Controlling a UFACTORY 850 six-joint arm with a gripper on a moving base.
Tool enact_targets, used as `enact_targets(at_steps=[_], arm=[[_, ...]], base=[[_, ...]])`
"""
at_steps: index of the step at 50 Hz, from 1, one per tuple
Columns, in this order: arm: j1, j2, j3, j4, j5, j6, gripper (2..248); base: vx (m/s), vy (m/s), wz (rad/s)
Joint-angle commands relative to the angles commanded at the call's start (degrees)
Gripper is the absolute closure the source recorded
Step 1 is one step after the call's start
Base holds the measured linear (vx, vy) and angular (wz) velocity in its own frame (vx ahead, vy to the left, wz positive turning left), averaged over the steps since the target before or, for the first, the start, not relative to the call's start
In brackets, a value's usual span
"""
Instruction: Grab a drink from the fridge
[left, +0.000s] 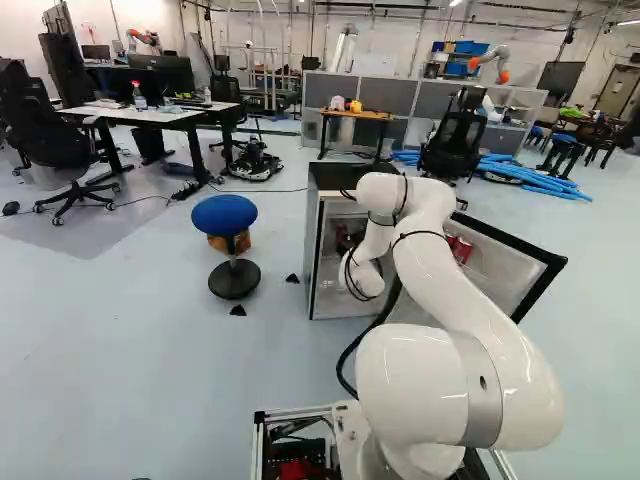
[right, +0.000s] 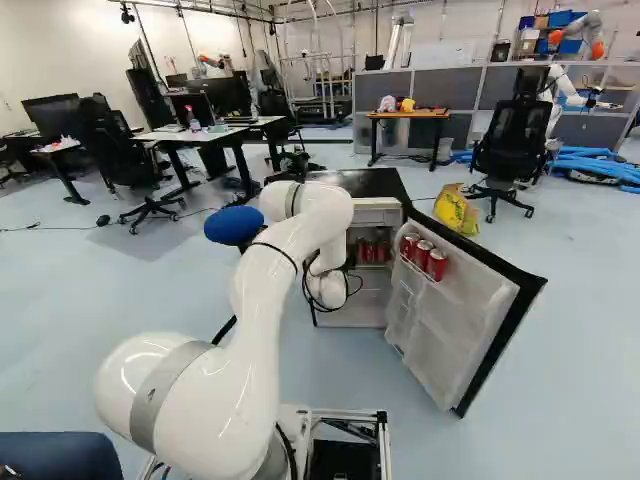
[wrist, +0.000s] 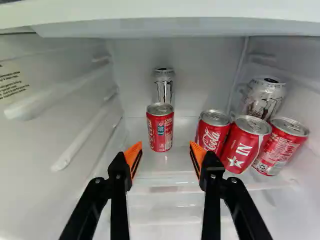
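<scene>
Red can (wrist: 160, 131) stands upright on the shelf (wrist: 172, 167), ahead of the fingers (wrist: 132, 155) and lined up with their gap. They sit apart, empty, likely spread to straddle it; clustered cans (wrist: 241, 150) beyond one finger seemingly leave it room.

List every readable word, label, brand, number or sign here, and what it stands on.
"Coca-Cola": the grouped red can nearest the single red can.
"IN": the group's middle red can, above a star.
Too small or blurred to read: print on the group's third red can, the single red can, the silver cans, the fridge wall's label and the yellow bag.
</scene>
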Motion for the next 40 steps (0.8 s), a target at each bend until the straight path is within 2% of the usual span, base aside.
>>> enact_targets(at_steps=[40], arm=[[1.08, -4.55, -8.45, 0.0, 0.0, 0.0, 100]], base=[[0.0, 0.0, 0.0]])
